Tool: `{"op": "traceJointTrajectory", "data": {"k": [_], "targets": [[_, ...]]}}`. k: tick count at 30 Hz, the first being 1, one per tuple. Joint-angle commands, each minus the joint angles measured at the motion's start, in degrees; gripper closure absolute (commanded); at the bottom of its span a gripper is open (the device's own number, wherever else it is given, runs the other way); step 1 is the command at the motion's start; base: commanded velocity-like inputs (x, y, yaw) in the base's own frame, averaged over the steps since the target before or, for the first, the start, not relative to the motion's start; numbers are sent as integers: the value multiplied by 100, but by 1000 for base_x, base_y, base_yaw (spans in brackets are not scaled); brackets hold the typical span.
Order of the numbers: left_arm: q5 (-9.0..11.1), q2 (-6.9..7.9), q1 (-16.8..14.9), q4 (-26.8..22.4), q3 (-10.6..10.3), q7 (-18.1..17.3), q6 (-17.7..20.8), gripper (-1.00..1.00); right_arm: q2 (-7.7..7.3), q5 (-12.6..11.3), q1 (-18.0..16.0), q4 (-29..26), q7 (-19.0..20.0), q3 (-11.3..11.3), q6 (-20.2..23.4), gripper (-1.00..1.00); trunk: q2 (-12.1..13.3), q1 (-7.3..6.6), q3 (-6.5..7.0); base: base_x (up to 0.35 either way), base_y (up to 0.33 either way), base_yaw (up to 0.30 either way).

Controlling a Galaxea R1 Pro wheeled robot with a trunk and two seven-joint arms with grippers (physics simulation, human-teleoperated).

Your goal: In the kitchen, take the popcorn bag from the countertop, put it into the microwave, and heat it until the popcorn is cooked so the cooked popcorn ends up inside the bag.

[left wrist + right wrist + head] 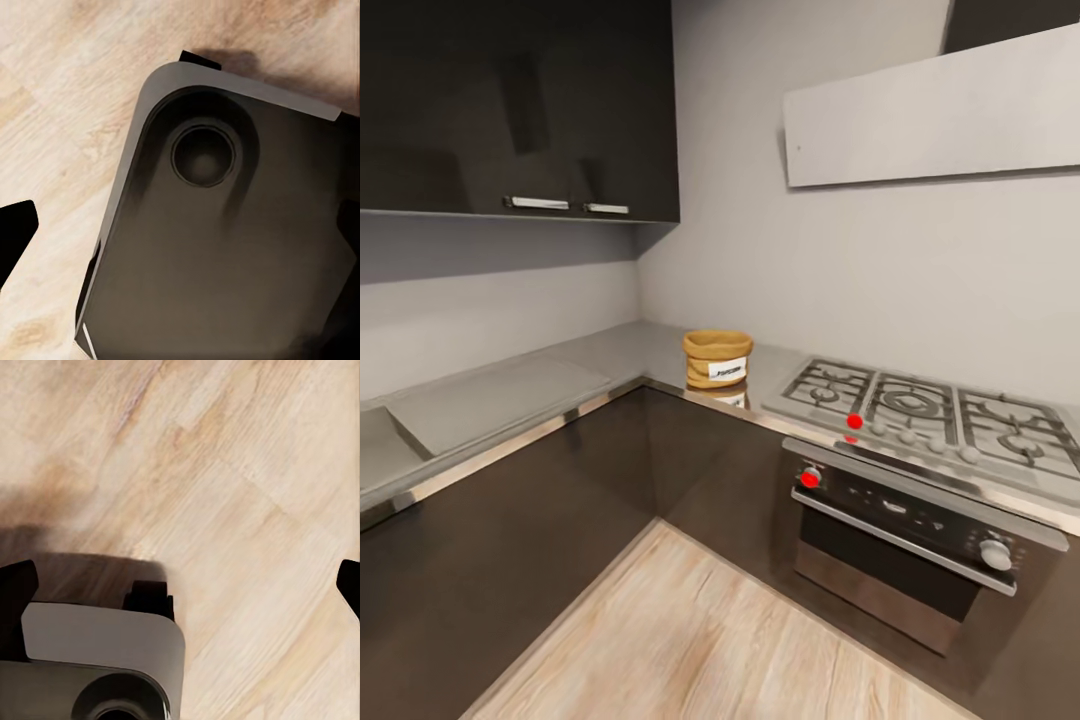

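Head view, left to right. Dark upper cabinets (pixel 520 105) with two pale handles hang over the left run of the grey counter (pixel 510 395), which turns an inside corner and continues toward the right. The popcorn bag (pixel 717 359), tan with a rolled rim and a white label, stands upright on the counter just past the corner, near the gas hob (pixel 930 415) but apart from it. Beneath the hob sits a dark steel oven (pixel 905 545) with red and pale knobs. A pale hood panel (pixel 930 110) is fixed on the wall above. Wood floor (pixel 700 640) lies in front.

Left wrist view: the left hand (pixel 180 232) shows dark fingertips at opposite frame edges, spread wide, holding nothing, above the robot's dark base (pixel 225 247).

Right wrist view: the right hand (pixel 184 577) is likewise spread and empty over the floor.
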Motion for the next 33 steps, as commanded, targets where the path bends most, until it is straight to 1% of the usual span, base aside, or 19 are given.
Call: {"op": "traceJointTrajectory", "data": {"k": [1,20,33], "targets": [[27,0,-1,-2,-1,-4,-14,-100,-4,46,-7,19,11,-49,-35,-100,-2,3,-5,323,0,0],[21,-9,0,-2,-10,-4,-58,-100,-12,46,-7,19,11,-49,-35,-100,-2,3,-5,323,1,0],[20,-9,2,-2,-19,-4,-58,-100,-6,46,-7,19,3,-45,-35,-100,-2,3,-5,323,101,0]]}}
